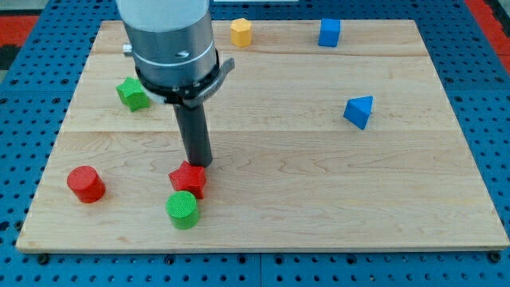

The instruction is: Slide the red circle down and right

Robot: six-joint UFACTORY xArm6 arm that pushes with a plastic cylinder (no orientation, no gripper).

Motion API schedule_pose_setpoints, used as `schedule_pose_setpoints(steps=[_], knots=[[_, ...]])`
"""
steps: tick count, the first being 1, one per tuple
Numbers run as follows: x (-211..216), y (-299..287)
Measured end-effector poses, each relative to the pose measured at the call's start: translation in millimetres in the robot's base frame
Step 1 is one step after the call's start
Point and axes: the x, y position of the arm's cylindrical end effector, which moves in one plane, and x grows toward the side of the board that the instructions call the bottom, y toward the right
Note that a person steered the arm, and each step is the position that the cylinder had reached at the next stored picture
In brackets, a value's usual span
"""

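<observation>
camera view: no pincer; my tip (199, 164) touches red star (188, 178); red circle (85, 184) apart.

Upright dark rod beneath grey arm housing, my tip (198, 164) on the board.

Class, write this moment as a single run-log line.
tip: at red star, its top edge | red circle: to view's left, untouched | green circle: below star | status: slide not started

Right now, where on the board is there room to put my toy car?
The widest bare patch lies below the blue triangle, toward the view's bottom right. The middle is free too. The bottom left is crowded: my tip meets the red star, with the green circle and red circle nearby.
</observation>
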Motion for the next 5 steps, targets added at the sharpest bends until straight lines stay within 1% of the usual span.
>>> schedule_pose_setpoints(steps=[1,2,3,4,5], knots=[[-26,-68],[-11,-139],[16,-165],[35,-139],[44,-98]])
